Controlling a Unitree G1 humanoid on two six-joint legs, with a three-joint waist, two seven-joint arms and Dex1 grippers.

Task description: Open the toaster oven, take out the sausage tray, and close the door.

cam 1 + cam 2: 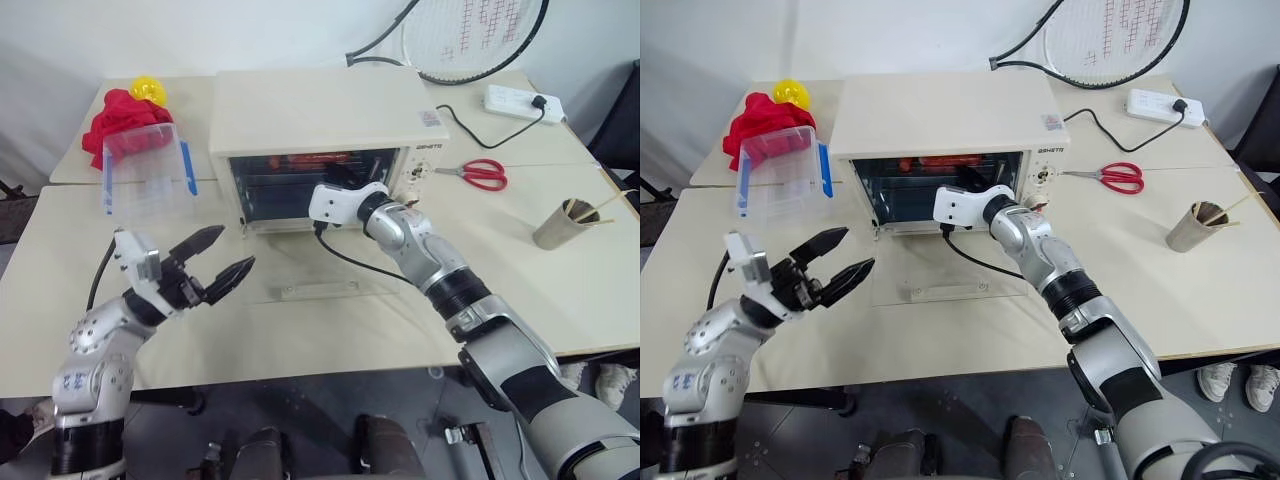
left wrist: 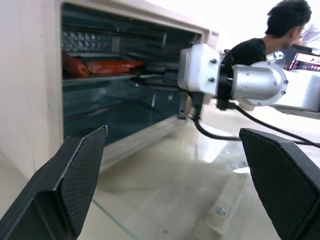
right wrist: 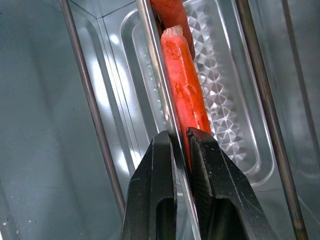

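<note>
The cream-white toaster oven stands at the back middle of the table. Its glass door lies folded down flat in front, bar handle nearest me. Inside, on an upper rack, sits the shiny ridged sausage tray with red-orange sausages. My right gripper reaches into the oven and is shut on the tray's front rim, one finger on each side of it. My left gripper hovers open over the table, in front of the oven and left of the door, holding nothing.
A clear plastic box with blue clips, a red cloth and a yellow ball sit left of the oven. Red scissors, a power strip, a racket and a paper cup lie right. A person is beyond.
</note>
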